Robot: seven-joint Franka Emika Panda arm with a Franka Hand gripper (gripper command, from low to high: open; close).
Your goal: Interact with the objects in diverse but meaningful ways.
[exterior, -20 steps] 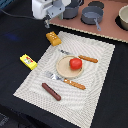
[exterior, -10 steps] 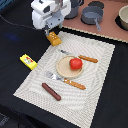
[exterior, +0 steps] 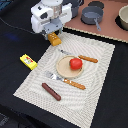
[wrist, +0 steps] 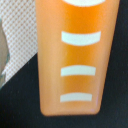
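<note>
My gripper [exterior: 52,33] hangs right over the orange ridged block [exterior: 54,39], which lies at the far corner of the woven placemat [exterior: 100,55] on the exterior view's left. The fingers show below the white hand. In the wrist view the orange block [wrist: 75,55] fills a broad band down the picture, its pale ridges running across it, and no fingers show. A red tomato [exterior: 75,63] sits on the tan plate [exterior: 64,71]. The brown sausage [exterior: 51,91] lies on the mat's near part. The yellow box [exterior: 28,61] rests on the dark table. A dark grey pot [exterior: 91,16] stands at the back.
A wooden-handled fork [exterior: 67,81] and knife [exterior: 84,58] flank the plate. A pale bowl [exterior: 123,17] stands at the back on the exterior view's right, on a reddish surface [exterior: 107,27]. A dark cable [exterior: 15,26] runs across the table behind the arm.
The arm has come down and forward toward the orange block, and the hand now covers part of it. Everything else has stayed put.
</note>
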